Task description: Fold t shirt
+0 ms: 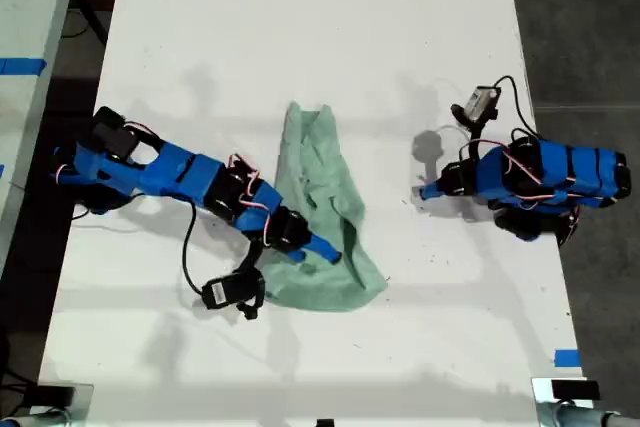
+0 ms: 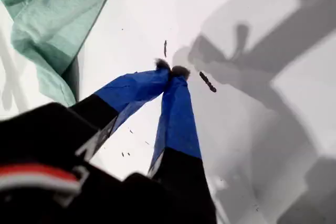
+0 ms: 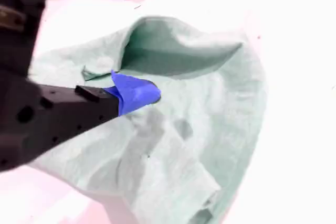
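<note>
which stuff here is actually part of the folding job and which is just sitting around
Part of the job:
- t shirt, bunched on the white table
- my second gripper, jaws open over the cloth
- my first gripper, jaws shut, off the cloth

Just lying about:
- blue tape near the table edge
- blue tape on the neighbouring surface

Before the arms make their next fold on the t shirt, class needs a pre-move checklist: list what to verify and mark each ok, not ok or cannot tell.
1. t shirt lies wholly on the table: ok.
2. T shirt flat and smooth for a clean fold: not ok; it is bunched and wrinkled.
3. My second gripper is over the cloth: ok.
4. My second gripper has hold of fabric: cannot tell.
5. My first gripper is clear of the shirt: ok; it is shut over bare table.
6. Cables clear of the cloth: not ok; a black cable and camera sit at the shirt's edge.
</note>
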